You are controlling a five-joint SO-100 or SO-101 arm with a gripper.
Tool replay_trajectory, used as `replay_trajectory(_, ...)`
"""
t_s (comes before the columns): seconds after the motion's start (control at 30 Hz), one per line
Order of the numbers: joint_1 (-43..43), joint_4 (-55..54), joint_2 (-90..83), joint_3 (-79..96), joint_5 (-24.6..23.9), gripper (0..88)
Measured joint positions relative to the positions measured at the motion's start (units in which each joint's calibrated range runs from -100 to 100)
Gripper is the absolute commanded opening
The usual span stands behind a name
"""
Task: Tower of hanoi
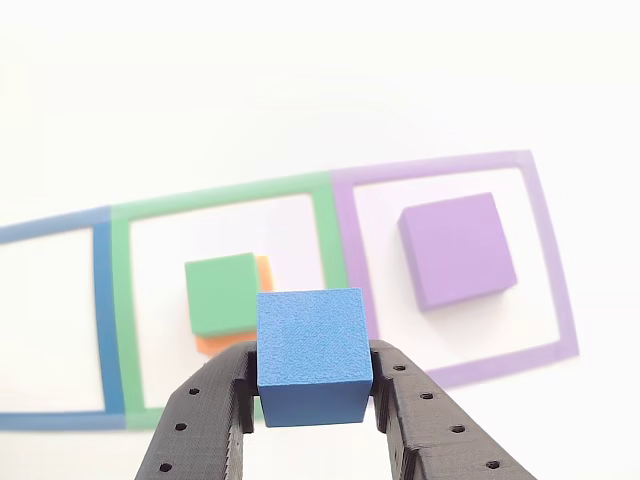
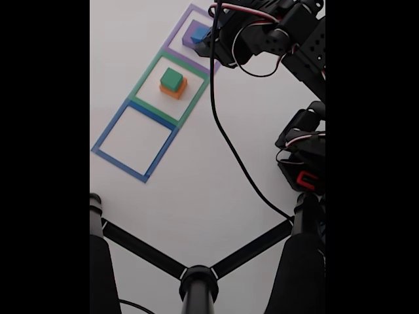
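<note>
The hand (image 1: 314, 400) grips the blue block (image 1: 313, 355) between its fingers, raised off the counter (image 1: 300, 90), near the green block (image 1: 222, 292) stacked on the orange block (image 1: 264, 272), left of the purple block (image 1: 458, 250).

Small blue square block (image 1: 313, 350): matt, finely grainy faces. Black plastic gripper (image 1: 315, 400): ridged, layered finish with round holes. White surface (image 1: 320, 90) looked smooth, matt.

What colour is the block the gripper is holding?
Blue; the blue block shows best in the other view, between the gripper fingers.
</note>
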Motion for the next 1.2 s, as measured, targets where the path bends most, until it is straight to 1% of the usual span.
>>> replay_trajectory(0.23,-0.16,-23.11,-0.17,18.45,0.00,1.5)
replay_trajectory(0.43,-3.03,-43.10,-0.25,32.99,0.00,1.7)
replay_trajectory(0.63,-4.67,-58.51,1.27,41.43,0.00,1.8)
replay_trajectory(0.87,-5.08,-70.63,6.42,46.30,-0.20,1.9)
replay_trajectory(1.2,-5.16,-84.51,18.15,46.56,0.00,1.9)
